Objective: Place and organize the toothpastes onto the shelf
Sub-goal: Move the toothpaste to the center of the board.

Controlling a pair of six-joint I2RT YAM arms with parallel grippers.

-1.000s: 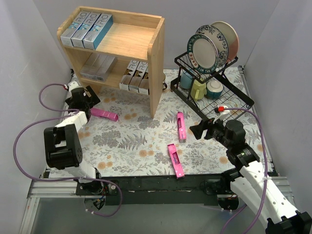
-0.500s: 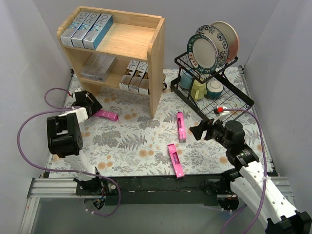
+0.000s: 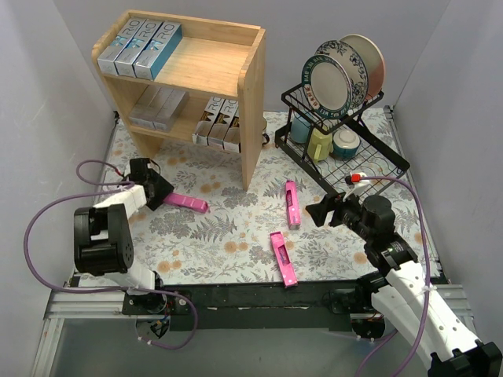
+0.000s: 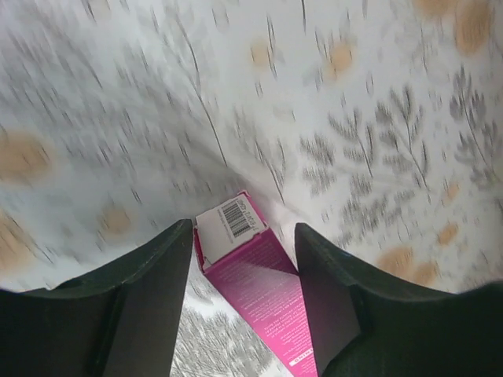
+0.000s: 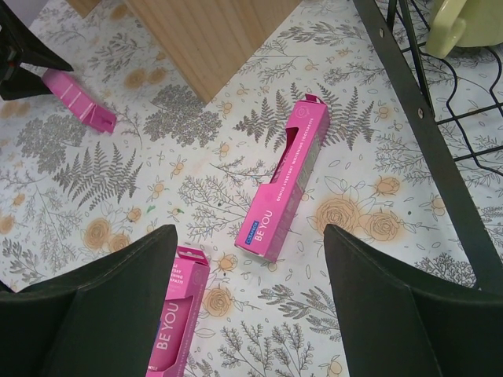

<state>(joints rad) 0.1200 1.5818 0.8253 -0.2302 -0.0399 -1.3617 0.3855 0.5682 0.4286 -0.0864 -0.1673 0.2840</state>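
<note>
On the mat's point(image 3: 228, 228) left side, just in front of the shelf point(image 3: 251, 102), the left gripper point(image 3: 161, 191) was clamped on one end of a pink carton point(image 3: 189, 203). Right gripper point(image 3: 318, 210) hung w/ jaws wide apart beside a second pink carton point(image 3: 291, 203), not touching it.

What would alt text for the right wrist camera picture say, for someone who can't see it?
A pink BE YOU toothpaste carton lies flat on a floral tablecloth, framed by the open right gripper. A second pink carton shows lower left; a wooden shelf panel and black wire rack sit beyond.
</note>
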